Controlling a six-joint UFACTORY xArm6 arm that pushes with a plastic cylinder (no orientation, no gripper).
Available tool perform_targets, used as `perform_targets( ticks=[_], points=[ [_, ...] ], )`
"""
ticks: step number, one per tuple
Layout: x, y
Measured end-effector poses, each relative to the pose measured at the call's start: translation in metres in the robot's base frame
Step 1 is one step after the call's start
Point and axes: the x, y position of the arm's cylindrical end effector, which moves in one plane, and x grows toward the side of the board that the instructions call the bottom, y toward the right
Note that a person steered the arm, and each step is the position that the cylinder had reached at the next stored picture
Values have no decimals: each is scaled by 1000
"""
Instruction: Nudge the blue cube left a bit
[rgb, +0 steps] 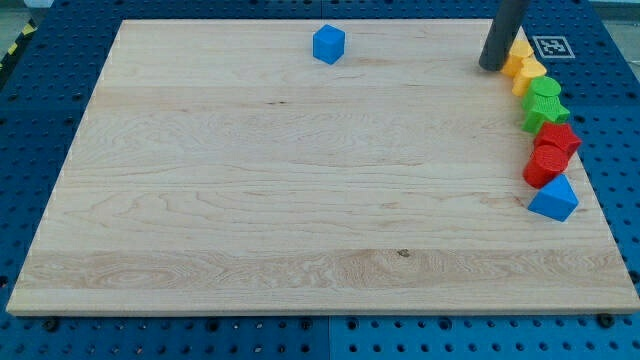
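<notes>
The blue cube (328, 44) sits alone near the top edge of the wooden board (300, 200), a little right of the middle. My tip (491, 66) rests on the board near the top right corner, far to the right of the blue cube and just left of the yellow blocks (522, 62). Nothing touches the cube.
A row of blocks runs down the board's right edge: two yellow ones, a green block (545, 94), a second green block (546, 113), a red block (558, 137), a second red block (545, 165) and a blue triangular block (554, 199). A marker tag (549, 46) lies off the top right corner.
</notes>
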Motion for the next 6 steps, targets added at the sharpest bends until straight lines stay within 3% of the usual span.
perform_targets(
  ticks=[4, 6],
  points=[
    [33, -92],
    [-15, -130]
  ],
)
